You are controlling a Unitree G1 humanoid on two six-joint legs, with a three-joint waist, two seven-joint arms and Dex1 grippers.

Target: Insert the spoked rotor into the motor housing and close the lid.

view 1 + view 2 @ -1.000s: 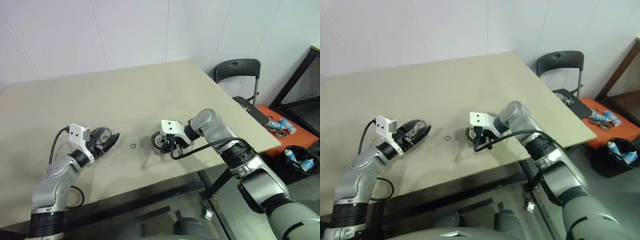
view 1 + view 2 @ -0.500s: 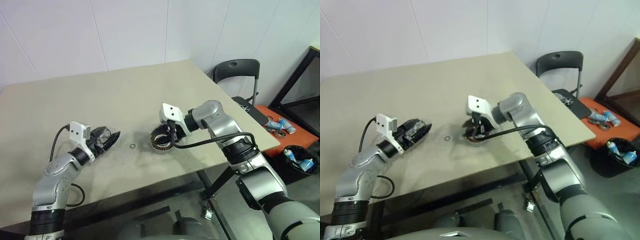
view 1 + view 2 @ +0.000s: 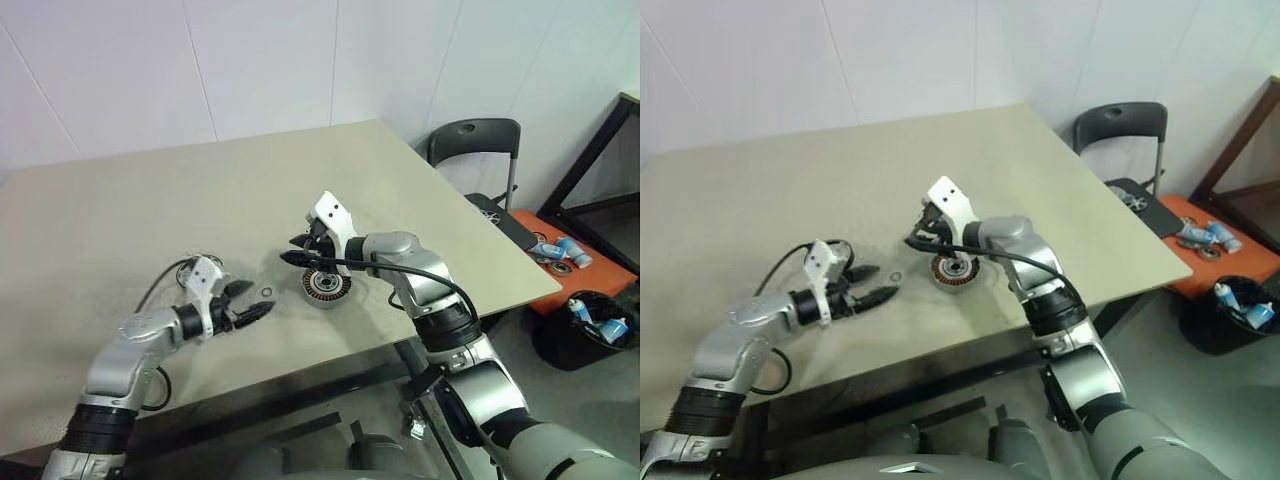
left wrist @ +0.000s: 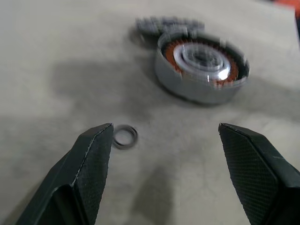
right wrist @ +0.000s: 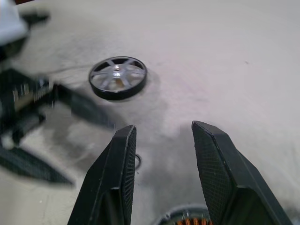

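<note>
Round silver motor housing with copper windings, grey spoked rotor, flat

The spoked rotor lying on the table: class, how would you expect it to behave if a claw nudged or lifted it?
The spoked rotor looks like rigid metal, so it probably won't flex. It lies flat on the table, so a push would likely slide it; set on its round rim it might roll. Its open spokes suggest it is fairly light.

Small dark ring on beige table; black folding chair beside far corner.
</note>
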